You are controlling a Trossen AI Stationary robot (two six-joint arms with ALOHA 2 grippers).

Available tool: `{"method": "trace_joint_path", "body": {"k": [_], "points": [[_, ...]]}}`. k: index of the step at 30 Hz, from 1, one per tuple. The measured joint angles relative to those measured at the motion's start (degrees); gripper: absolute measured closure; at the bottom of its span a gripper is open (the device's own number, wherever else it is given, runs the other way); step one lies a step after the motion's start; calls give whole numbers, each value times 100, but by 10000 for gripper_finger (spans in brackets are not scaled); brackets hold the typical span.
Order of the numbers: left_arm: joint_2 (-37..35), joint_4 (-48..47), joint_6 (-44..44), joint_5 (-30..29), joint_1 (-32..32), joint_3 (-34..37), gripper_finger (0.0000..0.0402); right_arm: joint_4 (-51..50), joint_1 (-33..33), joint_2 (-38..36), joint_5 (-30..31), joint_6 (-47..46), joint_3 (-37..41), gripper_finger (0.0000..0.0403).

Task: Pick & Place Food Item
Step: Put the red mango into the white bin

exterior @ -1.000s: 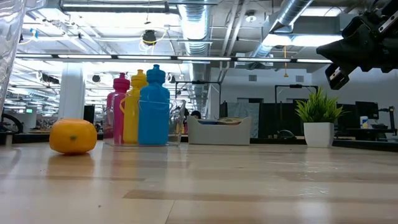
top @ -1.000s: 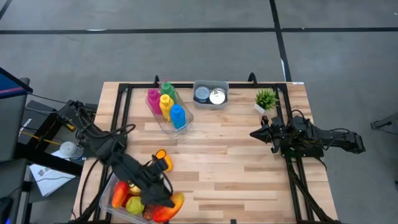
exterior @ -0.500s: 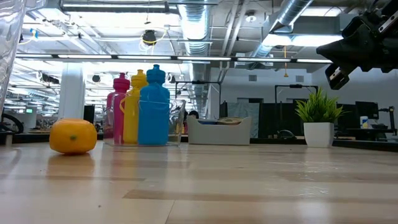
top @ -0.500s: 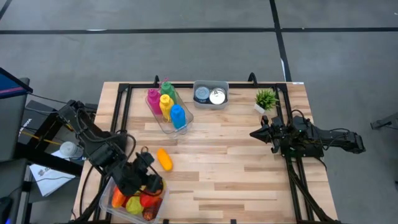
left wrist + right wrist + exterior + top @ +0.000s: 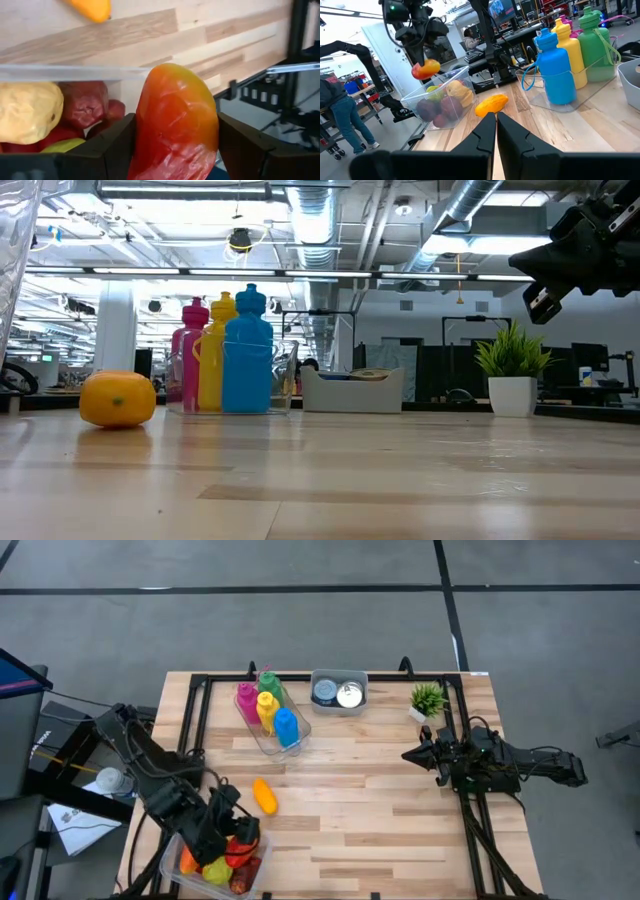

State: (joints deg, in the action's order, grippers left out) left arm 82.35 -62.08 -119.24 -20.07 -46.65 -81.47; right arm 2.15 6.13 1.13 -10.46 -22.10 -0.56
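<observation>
From my remote station, I have the left gripper (image 5: pixel 172 150) clamped on a red-and-orange mango (image 5: pixel 175 122), its two dark fingers (image 5: pixel 112 150) pressed against the fruit's flanks. In the high view that gripper (image 5: pixel 232 840) hangs above the clear plastic fruit bin (image 5: pixel 172 852) at the table's near left corner, and the right wrist view shows the mango (image 5: pixel 425 69) lifted clear above the bin's rim. Directly below the held fruit, inside the bin (image 5: pixel 75 73), lie a yellow fruit (image 5: pixel 27 111) and dark red fruits (image 5: pixel 82 102), with a bit of green fruit showing beside them.

Just beyond the left gripper, out on the wooden table (image 5: pixel 380 800), an orange-yellow fruit (image 5: pixel 264 796) lies on its own, outside the bin. Farther off in the same direction stands a clear tray of bottles (image 5: pixel 268 708) in pink, yellow, green and blue, and beside it a grey container (image 5: pixel 338 692) with two tins inside.

I keep the right gripper (image 5: pixel 408 754) idle near the table's right edge, raised off the surface, its fingers (image 5: pixel 485 131) pinched together on nothing. A small potted plant (image 5: pixel 427 700) sits just behind it toward the back edge. The right gripper points across the table toward the loose fruit and the bin, well apart from both.

In the right wrist view a person (image 5: pixel 340 107) stands in the room beyond the table.
</observation>
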Motion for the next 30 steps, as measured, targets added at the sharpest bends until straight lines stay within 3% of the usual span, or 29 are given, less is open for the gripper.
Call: {"method": "trace_joint_path", "body": {"k": [15, 20, 30], "points": [[555, 237, -33, 423, -60, 4, 161, 0, 2, -1, -1, 2, 0, 391], [794, 236, -20, 907, -60, 4, 159, 0, 0, -2, 0, 0, 0, 391], [1016, 205, 27, 908, -60, 4, 155, 0, 0, 0, -1, 2, 0, 391]]}}
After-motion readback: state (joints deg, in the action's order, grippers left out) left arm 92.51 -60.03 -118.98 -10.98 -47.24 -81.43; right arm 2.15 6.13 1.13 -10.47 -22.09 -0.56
